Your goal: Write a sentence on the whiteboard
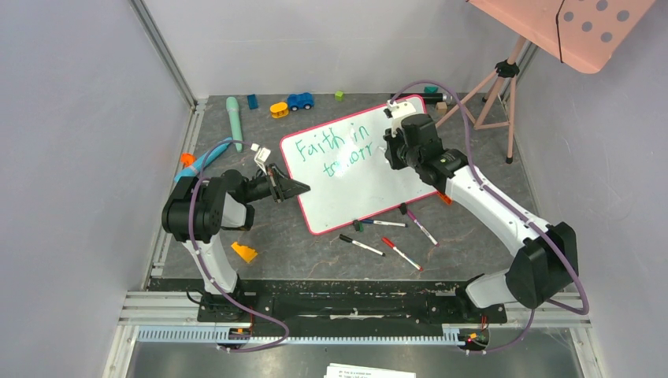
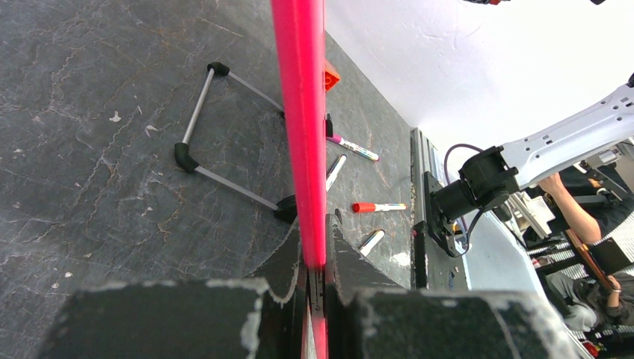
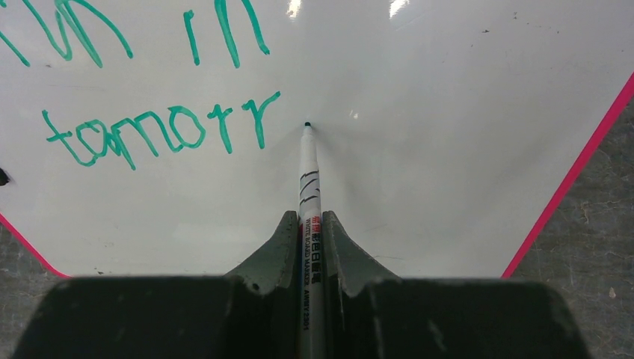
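Now | right gripper [image 3: 309, 218] clamps marker [image 3: 308, 172] | tip 3 o'clock of sentence [image 3: 161, 131] | left gripper [image 2: 314, 250] pinches whiteboard [image 2: 299, 112] rim | advise light pressure, small strokes

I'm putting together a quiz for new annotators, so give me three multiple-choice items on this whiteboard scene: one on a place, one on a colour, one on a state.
1. Where is the tip of the marker held in the right gripper?
A) just right of "tomorr" on the whiteboard
B) on the bare table
C) above "Faith"

2. What colour is the sentence?
A) red
B) black
C) green

3. What is the left gripper doing?
A) hanging open over the table
B) shut on the whiteboard's rim
C) holding a marker

Answers:
1 A: the right wrist view shows the tip at the board just past the last "r".
2 C: the letters are green in the top and right wrist views.
3 B: the left wrist view shows it clamped on the pink-red rim.
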Tool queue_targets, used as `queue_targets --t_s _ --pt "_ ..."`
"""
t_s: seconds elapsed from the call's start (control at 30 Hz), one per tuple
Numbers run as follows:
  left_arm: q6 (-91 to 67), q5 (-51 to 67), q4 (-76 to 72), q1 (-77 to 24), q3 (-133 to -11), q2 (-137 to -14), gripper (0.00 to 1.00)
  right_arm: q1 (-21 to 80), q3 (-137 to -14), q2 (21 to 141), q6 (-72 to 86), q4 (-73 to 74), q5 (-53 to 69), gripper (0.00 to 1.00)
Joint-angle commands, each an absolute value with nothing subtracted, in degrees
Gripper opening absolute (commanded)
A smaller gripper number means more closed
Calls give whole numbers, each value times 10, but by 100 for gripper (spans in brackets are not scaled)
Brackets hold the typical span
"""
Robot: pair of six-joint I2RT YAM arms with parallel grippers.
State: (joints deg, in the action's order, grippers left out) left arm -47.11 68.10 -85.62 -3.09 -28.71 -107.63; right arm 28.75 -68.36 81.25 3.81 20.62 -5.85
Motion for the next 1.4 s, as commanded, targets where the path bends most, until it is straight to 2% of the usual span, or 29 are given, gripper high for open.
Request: queue_targets --t_s 0.0,0.6,0.97,1.37 --pt "-402 745 -892 -43 -284 -1086 2 285 -707 826 35 182 -41 0" --pt "-402 745 -892 -43 -284 -1087 2 285 -636 787 51 193 -45 0" --pt "-402 745 -893 -43 -284 -1087 2 281 -678 810 47 211 -104 0" --pt "-401 744 -892 -43 -284 -1086 2 280 -715 834 48 198 -72 0"
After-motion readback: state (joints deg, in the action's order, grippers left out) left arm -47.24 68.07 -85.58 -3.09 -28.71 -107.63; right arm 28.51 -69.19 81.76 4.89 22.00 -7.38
